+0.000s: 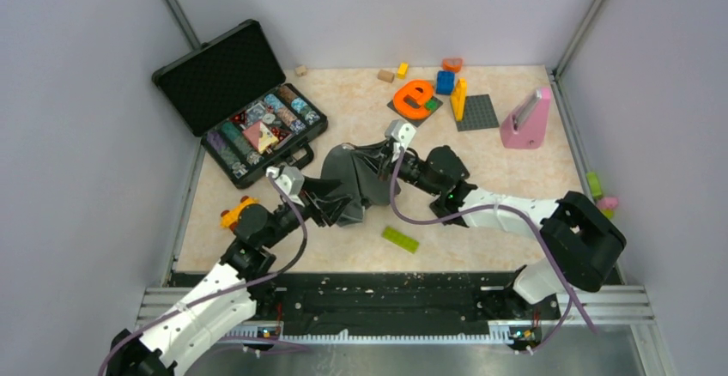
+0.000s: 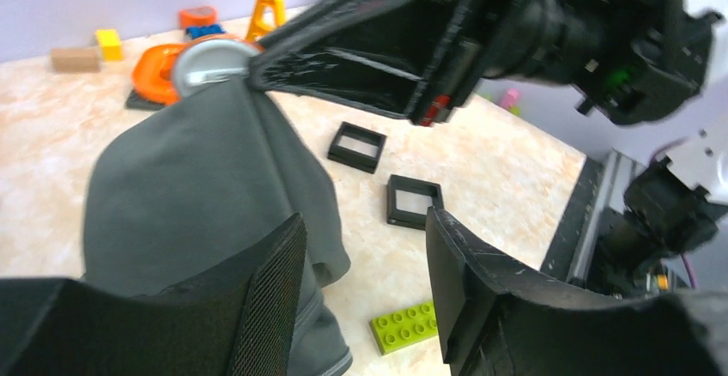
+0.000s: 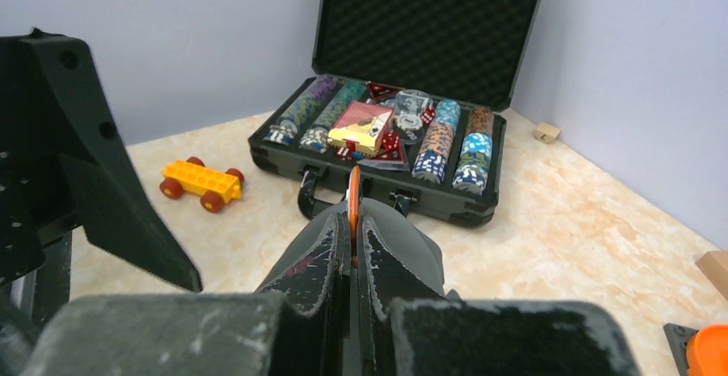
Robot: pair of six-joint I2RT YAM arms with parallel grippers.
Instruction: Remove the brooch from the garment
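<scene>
The dark grey garment (image 1: 356,178) lies bunched in the middle of the table and is pulled up into a peak. My right gripper (image 1: 376,164) is shut on the brooch (image 3: 353,200), which shows edge-on as a thin orange sliver between its fingertips (image 3: 330,243). In the left wrist view the brooch (image 2: 209,63) is a small round disc with an orange rim at the cloth's peak (image 2: 197,187). My left gripper (image 2: 365,282) is open, with its mesh-padded finger (image 2: 270,307) against a garment fold and its other finger over bare table.
An open black case of poker chips (image 1: 249,118) stands at the back left. A yellow toy car (image 1: 236,215) is beside my left arm. A green brick (image 1: 400,239) and two black square frames (image 2: 356,146) lie by the garment. An orange letter toy (image 1: 414,99) and pink block (image 1: 526,120) are at the back.
</scene>
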